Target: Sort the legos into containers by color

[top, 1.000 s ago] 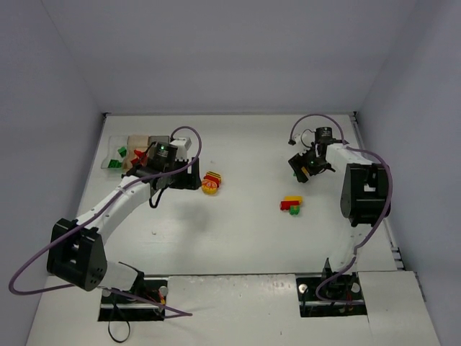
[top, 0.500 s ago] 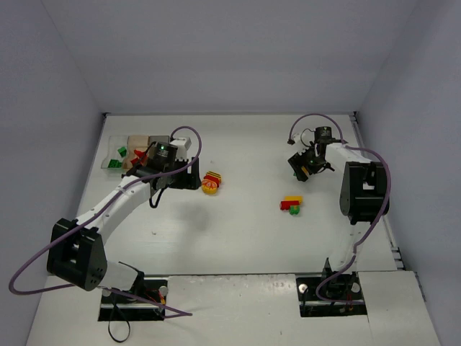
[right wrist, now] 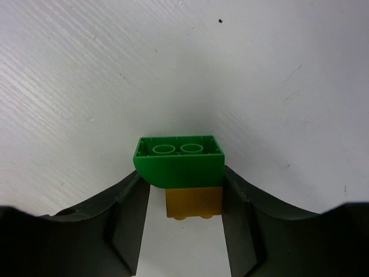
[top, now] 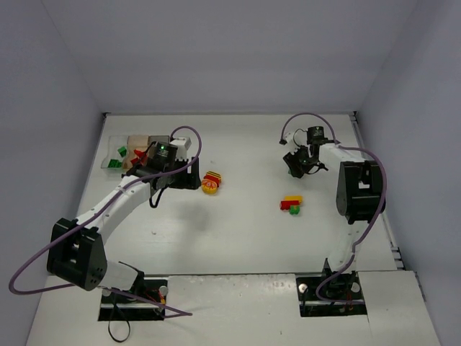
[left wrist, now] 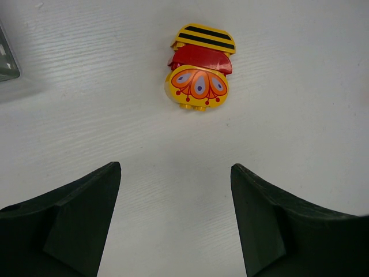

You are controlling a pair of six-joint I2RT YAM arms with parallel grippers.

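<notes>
Left jaws released; right jaws closing.
Right jaws close around a green-and-yellow lego clump toward the counter's far right corner; left jaws gape near a red-and-yellow clump, beside far-left containers.

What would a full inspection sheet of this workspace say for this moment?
Surface: white table, faint specks.
Job's things: containers far left, green bricks and red bricks inside; yellow-red clump and red-yellow-green clump loose on the table.
Clutter: nothing seen.
Grippers: left gripper jaws open, empty; right gripper jaws closing on green-yellow clump.
Cables: purple cables, loose loops.
Surroundings: plain walls on three sides.
</notes>
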